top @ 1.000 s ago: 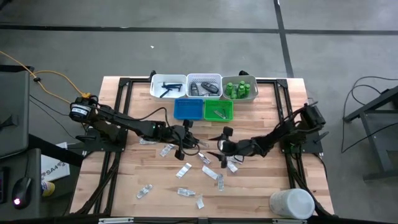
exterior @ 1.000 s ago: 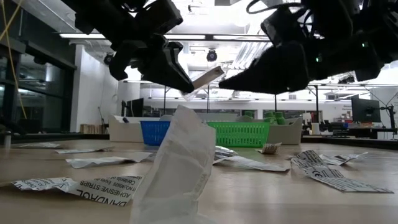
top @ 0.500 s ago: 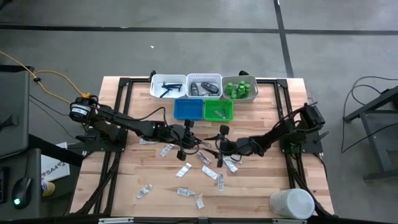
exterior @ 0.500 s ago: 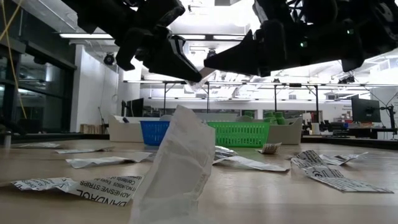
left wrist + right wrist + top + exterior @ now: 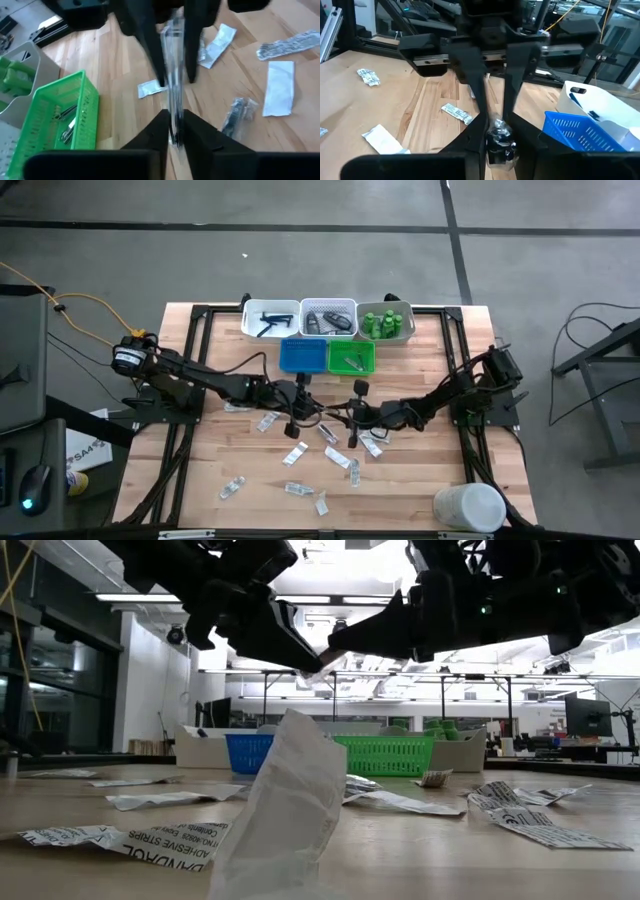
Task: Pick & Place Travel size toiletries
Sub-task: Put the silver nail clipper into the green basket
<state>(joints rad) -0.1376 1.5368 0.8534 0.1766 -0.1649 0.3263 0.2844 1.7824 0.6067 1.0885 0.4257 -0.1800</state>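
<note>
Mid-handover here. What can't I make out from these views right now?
- What the clear packet holds: the left wrist view blurs it, and the right gripper fingers cover its dark end.
- Which of the two grippers carries it: in the high view the left gripper is too small.
- Contents of the white tray: too small in the high view.
- Printing on the upright packet: low view, not readable.

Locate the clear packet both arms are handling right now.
The clear packet is in the air at table centre, pinched between the left claw and right claw, just in front of the green tray.
</note>
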